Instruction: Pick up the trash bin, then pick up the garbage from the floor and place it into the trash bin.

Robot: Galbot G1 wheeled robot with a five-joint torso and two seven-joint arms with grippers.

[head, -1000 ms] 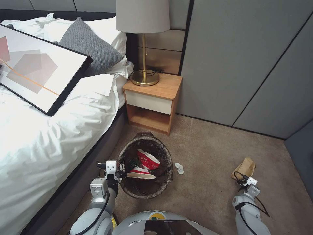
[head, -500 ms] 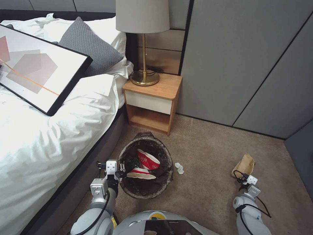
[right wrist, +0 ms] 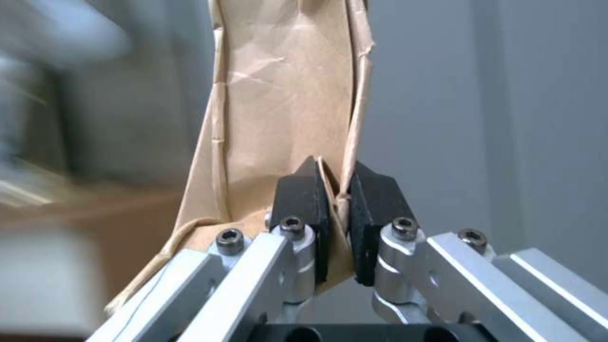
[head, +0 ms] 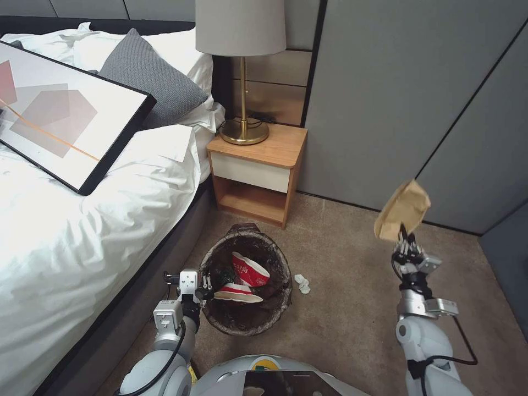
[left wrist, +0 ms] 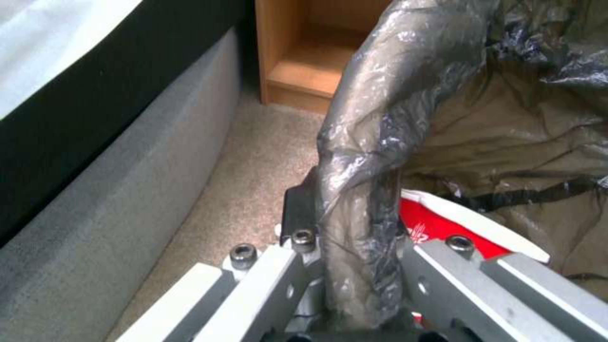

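Note:
The trash bin [head: 278, 308], round with a dark liner bag over its rim, is held up off the carpet beside the bed. Two crushed red-and-white paper cups [head: 248, 269] lie inside it. My left gripper [head: 204, 287] is shut on the bin's near-left rim; the left wrist view shows the liner-covered rim [left wrist: 367, 156] pinched between the fingers, a red cup [left wrist: 437, 223] just behind. My right gripper [head: 406, 237] is raised at the right, shut on a tan crumpled paper bag [head: 402, 209] held high above the floor. Its black pads [right wrist: 304, 199] clamp the bag's lower edge [right wrist: 285, 95]. A white tissue [head: 302, 283] lies right of the bin.
The bed [head: 71, 242] with a framed picture [head: 60, 115] and grey pillow [head: 148, 74] fills the left. A wooden nightstand [head: 258, 170] with a brass lamp [head: 243, 71] stands behind the bin. Grey wall panels [head: 418, 104] close the back. Open carpet [head: 346, 308] lies between bin and right arm.
My right gripper has lifted the tan paper bag off the carpet, rising well above the floor. The left gripper and the bin have stayed put.

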